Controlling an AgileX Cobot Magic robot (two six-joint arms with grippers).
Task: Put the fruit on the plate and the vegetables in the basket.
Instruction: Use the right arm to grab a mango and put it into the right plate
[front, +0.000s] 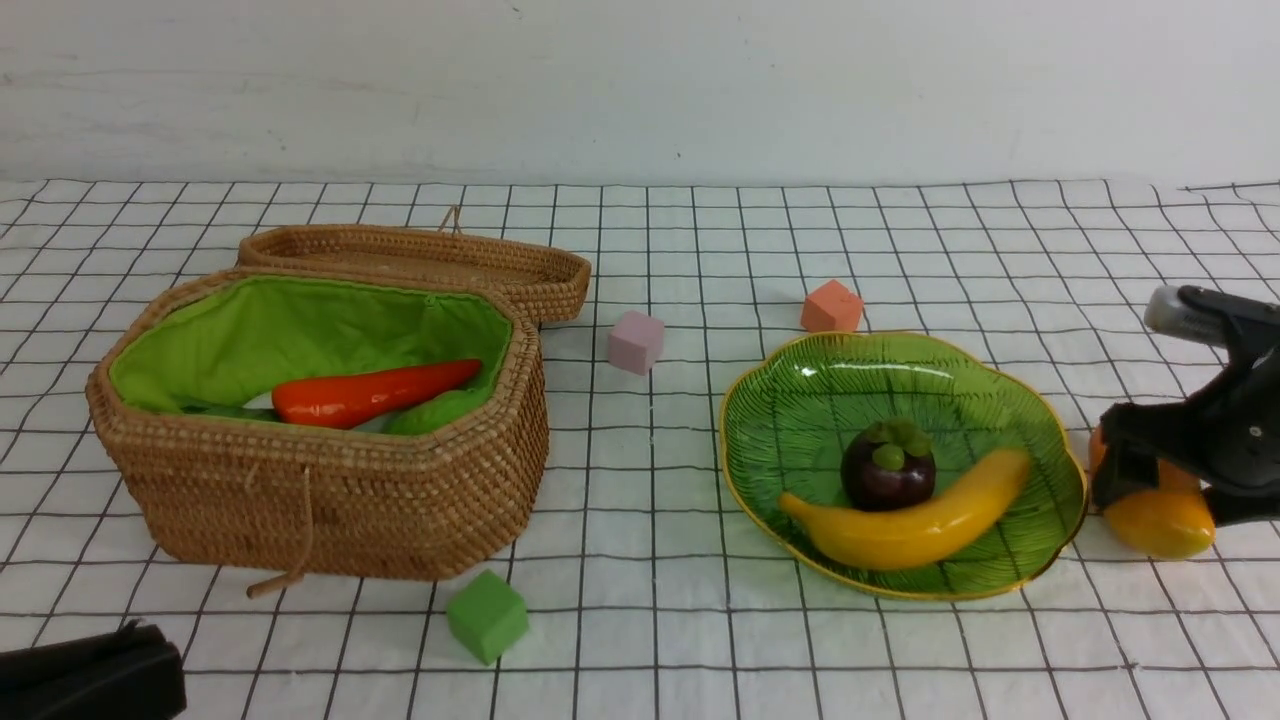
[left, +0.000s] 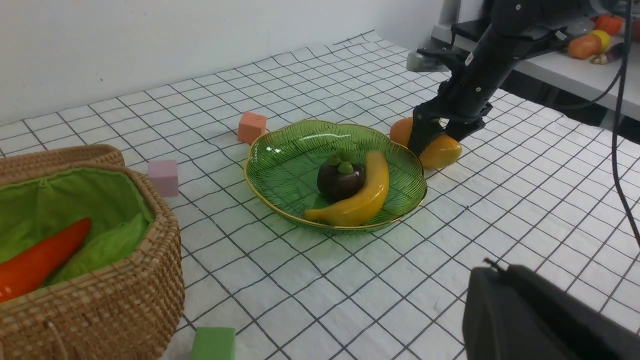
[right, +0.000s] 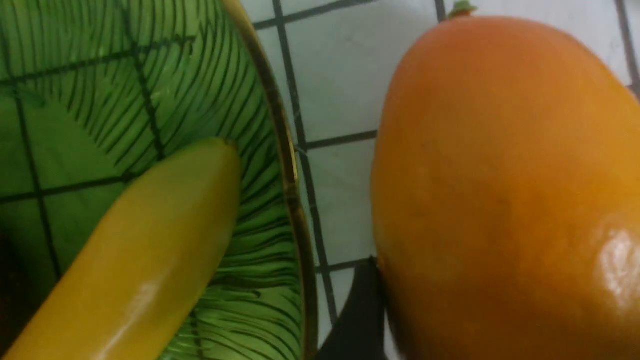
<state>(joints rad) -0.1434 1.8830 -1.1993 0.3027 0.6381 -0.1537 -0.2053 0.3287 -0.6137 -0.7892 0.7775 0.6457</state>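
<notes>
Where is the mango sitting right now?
In the front view the mango lies on the checked cloth at the far right, just outside the plate rim on the robot's right, with the right gripper straddling it.

Right arm: reaches in low from the right edge, wrist bent down toward the surface.
Right tool (front: 1150, 480): jaws spread wide, straddling the mango (front: 1160, 520); whether they press on it cannot be told.
Left arm: only a dark part shows in the near left corner.
Left tool (left: 545, 320): closed, held off to the near side.
</notes>
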